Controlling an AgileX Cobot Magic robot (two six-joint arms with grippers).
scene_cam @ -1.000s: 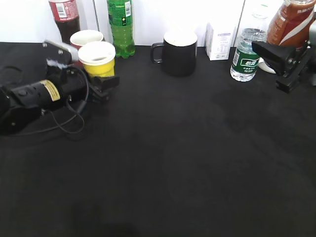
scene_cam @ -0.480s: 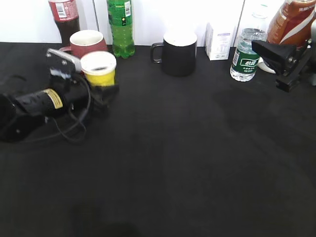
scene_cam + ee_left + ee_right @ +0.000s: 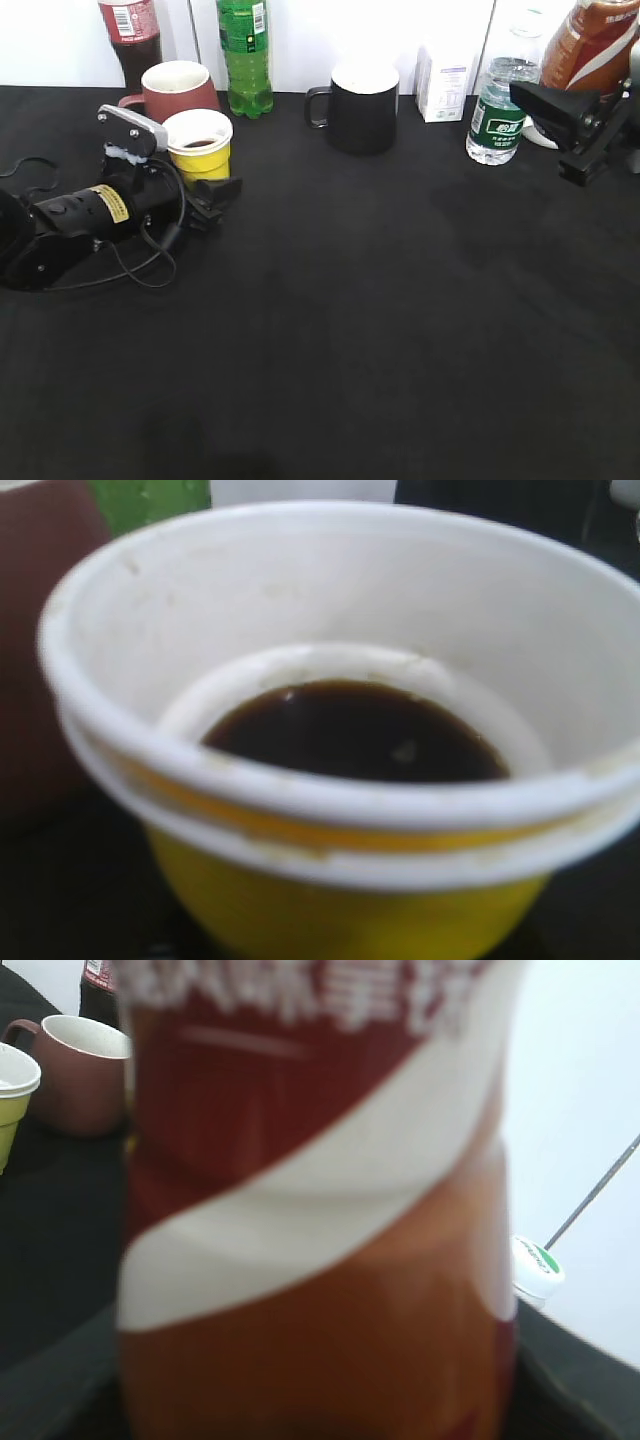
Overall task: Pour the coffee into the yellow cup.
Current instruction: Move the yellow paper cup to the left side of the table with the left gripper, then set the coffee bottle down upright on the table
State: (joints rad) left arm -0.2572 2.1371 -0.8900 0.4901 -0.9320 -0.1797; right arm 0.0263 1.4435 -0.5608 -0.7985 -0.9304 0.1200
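The yellow cup (image 3: 200, 150) stands at the back left, right in front of a dark red mug (image 3: 178, 84). It holds dark brown coffee (image 3: 350, 730) in its bottom; its white rim and inside fill most of the left wrist view. My left gripper (image 3: 208, 186) lies low on the table with its fingers around the cup's base. My right gripper (image 3: 572, 125) holds the coffee bottle (image 3: 597, 45) with the orange-brown and white label upright at the far right edge. The bottle (image 3: 320, 1260) fills the right wrist view and hides the jaws.
Along the back wall stand a cola bottle (image 3: 130, 35), a green soda bottle (image 3: 245, 55), a black mug (image 3: 362, 108), a white carton (image 3: 446, 85) and a water bottle (image 3: 493, 112). The black tabletop (image 3: 380, 330) stretches forward.
The left gripper has lowered the yellow cup and shifted it slightly, and the cup now stands in front of the red mug. The right arm and bottle have barely moved.
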